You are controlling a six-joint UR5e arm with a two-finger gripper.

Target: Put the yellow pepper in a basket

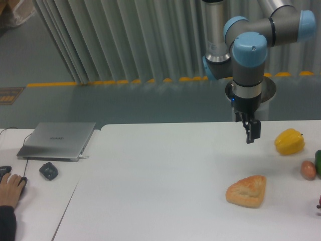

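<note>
The yellow pepper (289,141) sits on the white table (160,191) near its right edge, glossy and lobed. My gripper (252,134) hangs above the table a short way left of the pepper, pointing down, apart from it. Its dark fingers are seen edge-on, so whether they are open or shut is not visible, and nothing shows between them. No basket is in view.
A golden-brown bread piece (246,191) lies in front of the gripper. A small orange-brown egg-shaped thing (308,169) and a dark green vegetable (318,161) sit at the right edge. At far left are a laptop (57,140), a mouse (48,170) and a person's hand (10,188).
</note>
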